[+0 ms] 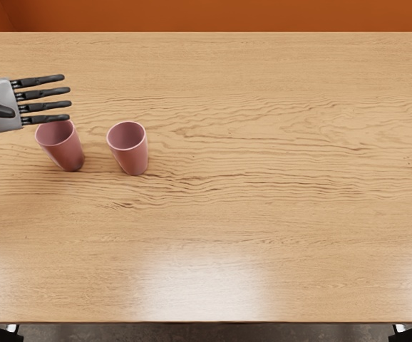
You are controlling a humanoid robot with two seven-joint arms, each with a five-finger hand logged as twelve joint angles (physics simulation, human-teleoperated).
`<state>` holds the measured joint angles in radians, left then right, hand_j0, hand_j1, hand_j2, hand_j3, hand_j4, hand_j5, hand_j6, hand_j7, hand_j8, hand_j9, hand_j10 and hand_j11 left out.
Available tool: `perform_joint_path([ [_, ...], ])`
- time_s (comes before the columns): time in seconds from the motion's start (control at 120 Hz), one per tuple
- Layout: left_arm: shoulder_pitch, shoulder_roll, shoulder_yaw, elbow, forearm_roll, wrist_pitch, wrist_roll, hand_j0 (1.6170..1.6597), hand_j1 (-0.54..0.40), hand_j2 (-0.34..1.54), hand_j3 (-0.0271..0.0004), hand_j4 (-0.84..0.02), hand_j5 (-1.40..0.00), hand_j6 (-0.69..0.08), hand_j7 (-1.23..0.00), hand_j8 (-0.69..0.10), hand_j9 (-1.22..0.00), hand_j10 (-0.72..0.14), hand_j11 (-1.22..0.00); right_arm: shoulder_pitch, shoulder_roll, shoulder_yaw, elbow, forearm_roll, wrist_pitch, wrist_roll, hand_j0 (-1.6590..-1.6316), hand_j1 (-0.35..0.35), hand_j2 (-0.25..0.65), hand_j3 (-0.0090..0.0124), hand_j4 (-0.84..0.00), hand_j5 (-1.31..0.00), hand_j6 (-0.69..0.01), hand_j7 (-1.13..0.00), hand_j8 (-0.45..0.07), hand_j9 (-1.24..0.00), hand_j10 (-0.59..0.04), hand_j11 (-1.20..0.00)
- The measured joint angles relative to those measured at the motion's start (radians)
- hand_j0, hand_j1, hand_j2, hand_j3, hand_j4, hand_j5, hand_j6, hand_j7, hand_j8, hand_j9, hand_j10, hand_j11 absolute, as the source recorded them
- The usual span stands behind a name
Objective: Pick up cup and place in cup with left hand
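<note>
The two pink cups are positioned upright on the wooden table (277, 235), toward its left side. The left cup (64, 148) is set with its mouth up and its base down; its long axis is vertical to the tabletop, and in the head view it is drawn slantwise, from the rim at upper left to the base at lower right. The right cup (130, 151) is oriented the same way, with a slighter slant in the view. The cups are placed side by side and apart, each tapered toward its base. Within each mouth, pink inner wall is seen; the bottoms cannot be made out.

The left hand (13, 100) is extended from the left edge of the view, with its four black fingers straight, slightly apart and pointed toward the right. The thumb is laid along the near side of the grey palm. Nothing is gripped. The far rim of the left cup is partly covered by the nearest finger; whether contact is made cannot be told. The right cup is located beyond the fingertips, to the right.
</note>
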<state>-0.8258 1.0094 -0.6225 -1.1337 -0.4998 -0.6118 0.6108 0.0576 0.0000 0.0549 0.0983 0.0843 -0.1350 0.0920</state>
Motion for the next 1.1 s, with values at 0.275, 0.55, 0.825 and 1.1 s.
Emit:
perform_joint_path([
  [0.275,-0.183,-0.113,0.006,-0.003,0.325,0.000,0.000,1.6581,0.343,0.00,0.0000,0.000,-0.01,0.001,-0.01,0.000,-0.01,-0.001,-0.01,0.001,0.000,0.000,0.000,0.000,0.000,0.002,-1.6581,-0.349,0.000,0.0000,-0.001,0.00,-0.001,0.00,-0.001,0.00,0.000,0.00],
  [0.55,-0.313,-0.280,0.013,-0.098,0.941,0.001,0.000,1.6581,0.341,0.00,0.0000,-0.006,-0.01,-0.006,-0.01,-0.006,-0.01,-0.006,-0.01,0.001,0.000,-0.001,0.000,0.000,0.000,0.002,-1.6581,-0.349,0.000,0.0000,-0.001,0.00,-0.001,0.00,-0.001,0.00,0.000,0.00],
  [0.825,-0.311,-0.443,0.057,-0.130,1.400,0.149,0.000,1.6581,0.341,0.00,0.0000,-0.009,-0.01,-0.009,-0.01,-0.009,-0.01,-0.008,-0.01,0.001,0.000,0.000,0.000,0.000,0.000,0.002,-1.6581,-0.349,0.000,0.0000,-0.001,0.00,-0.001,0.00,-0.001,0.00,0.000,0.00],
  [1.1,-0.337,-0.590,0.210,0.013,1.492,0.244,0.000,1.6581,0.341,0.00,0.0000,-0.010,-0.01,-0.010,-0.01,-0.010,-0.01,-0.009,-0.01,0.001,0.000,0.000,0.000,0.000,0.000,0.002,-1.6581,-0.349,0.000,0.0000,-0.001,0.00,-0.001,0.00,-0.001,0.00,0.000,0.00],
])
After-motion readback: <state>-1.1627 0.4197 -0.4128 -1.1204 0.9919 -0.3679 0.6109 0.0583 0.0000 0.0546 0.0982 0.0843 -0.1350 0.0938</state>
